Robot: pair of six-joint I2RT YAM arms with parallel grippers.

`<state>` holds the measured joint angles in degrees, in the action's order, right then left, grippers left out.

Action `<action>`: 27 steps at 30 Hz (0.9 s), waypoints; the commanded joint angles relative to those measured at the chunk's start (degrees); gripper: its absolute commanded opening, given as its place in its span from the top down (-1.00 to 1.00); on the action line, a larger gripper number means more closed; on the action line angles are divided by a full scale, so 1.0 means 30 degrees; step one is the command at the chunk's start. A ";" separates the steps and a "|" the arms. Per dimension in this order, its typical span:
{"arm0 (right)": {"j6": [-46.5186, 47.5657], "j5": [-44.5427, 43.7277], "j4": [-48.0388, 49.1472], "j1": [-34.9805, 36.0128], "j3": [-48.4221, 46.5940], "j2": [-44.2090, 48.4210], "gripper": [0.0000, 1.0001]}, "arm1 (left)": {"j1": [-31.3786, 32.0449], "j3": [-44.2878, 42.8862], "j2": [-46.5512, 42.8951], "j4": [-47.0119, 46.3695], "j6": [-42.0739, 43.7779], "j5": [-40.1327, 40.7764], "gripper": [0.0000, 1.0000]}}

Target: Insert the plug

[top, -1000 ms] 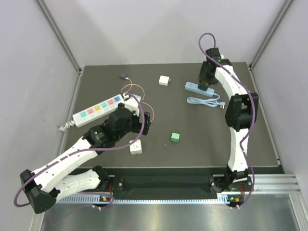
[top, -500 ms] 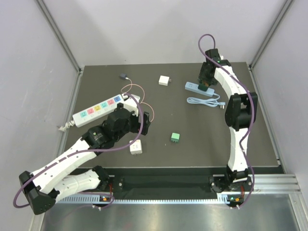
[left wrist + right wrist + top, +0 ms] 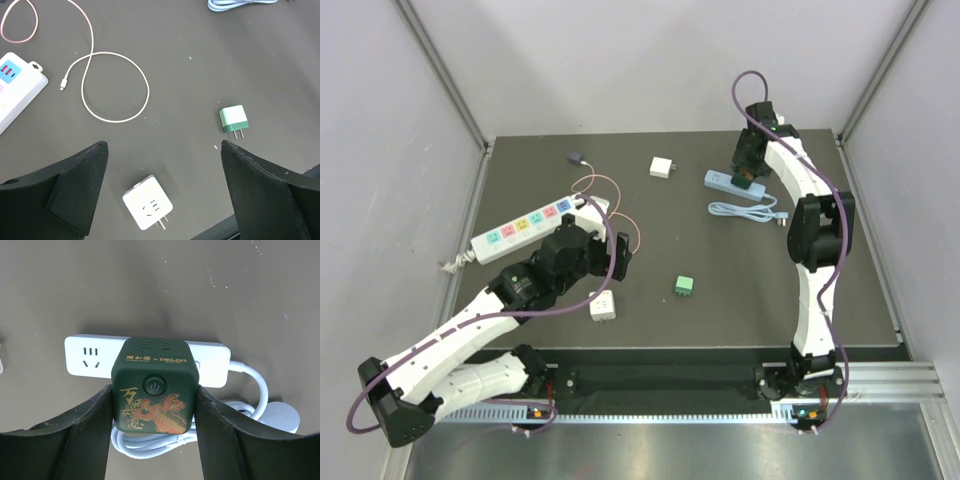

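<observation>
Broadly, the dark matte surface [image 3: 660, 250] looks flat and unyielding, so a firm press can be borne by it. At its far right a short white strip [image 3: 90, 356] is laid, a smooth hard plastic bar with a looped round cord. The green cube [image 3: 155, 385] is clamped squarely over the middle of the strip by the right fingers [image 3: 75, 440], one on each side face. Whether its pins are seated cannot be told. The cube is best kept level, lined up with the strip and pushed straight down, since its smooth sides may slip. The left fingers [image 3: 75, 185] are spread wide, holding nothing, above a boxy white charger [image 3: 148, 202] and a small green charger [image 3: 233, 120].
</observation>
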<state>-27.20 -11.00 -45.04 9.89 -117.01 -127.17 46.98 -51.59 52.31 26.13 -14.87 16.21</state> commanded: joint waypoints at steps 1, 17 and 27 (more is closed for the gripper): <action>-0.0249 -0.0228 -0.0339 0.0336 -0.0079 -0.0207 1.00 | 0.0013 0.0059 -0.0358 -0.0741 0.0212 0.0340 -0.98; -0.0133 -0.1225 -0.1747 0.0454 -0.1778 -0.0441 1.00 | 0.0013 0.0118 -0.0563 -0.0712 0.0212 0.0135 -0.98; 0.0073 -0.1196 -0.1071 0.0541 -0.2012 -0.0997 1.00 | 0.0013 0.0147 -0.0622 -0.0741 0.0241 0.0194 -0.98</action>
<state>-27.44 -13.02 -49.08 11.09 -120.22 -128.64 46.98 -51.40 51.68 26.15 -14.83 16.19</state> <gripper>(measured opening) 0.581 0.987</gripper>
